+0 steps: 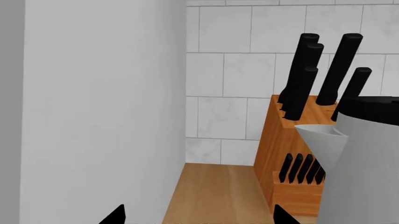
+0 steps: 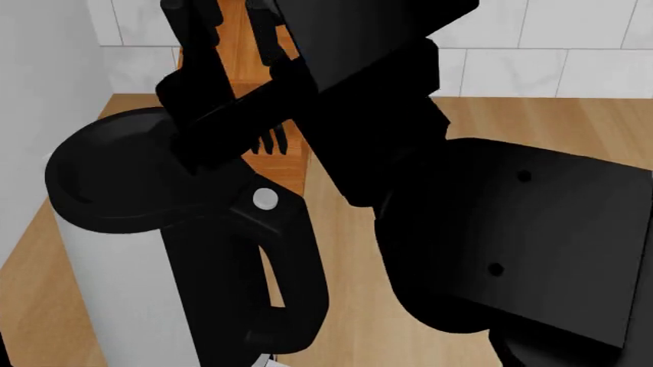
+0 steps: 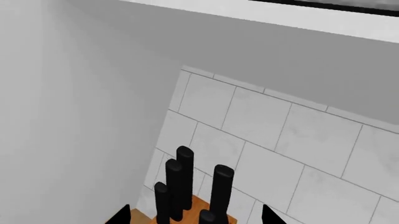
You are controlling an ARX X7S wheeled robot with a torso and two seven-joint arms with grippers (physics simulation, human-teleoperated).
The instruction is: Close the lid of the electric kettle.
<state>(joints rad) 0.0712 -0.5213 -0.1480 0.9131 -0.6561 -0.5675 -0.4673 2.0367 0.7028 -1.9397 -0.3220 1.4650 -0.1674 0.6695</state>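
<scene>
The electric kettle stands at the left of the head view, a silver-grey jug with a thick black loop handle and a round white button. The lid lies flat on its top. My right arm reaches over the lid's handle side. My right gripper is open and empty past the kettle, by the knife handles. In the right wrist view the right gripper is open. My left gripper is open, apart from the kettle, its spout and lid.
A wooden knife block with several black-handled knives stands just behind the kettle, and it also shows in the head view. A white wall panel closes the left side. The tiled wall is at the back, over the wooden counter.
</scene>
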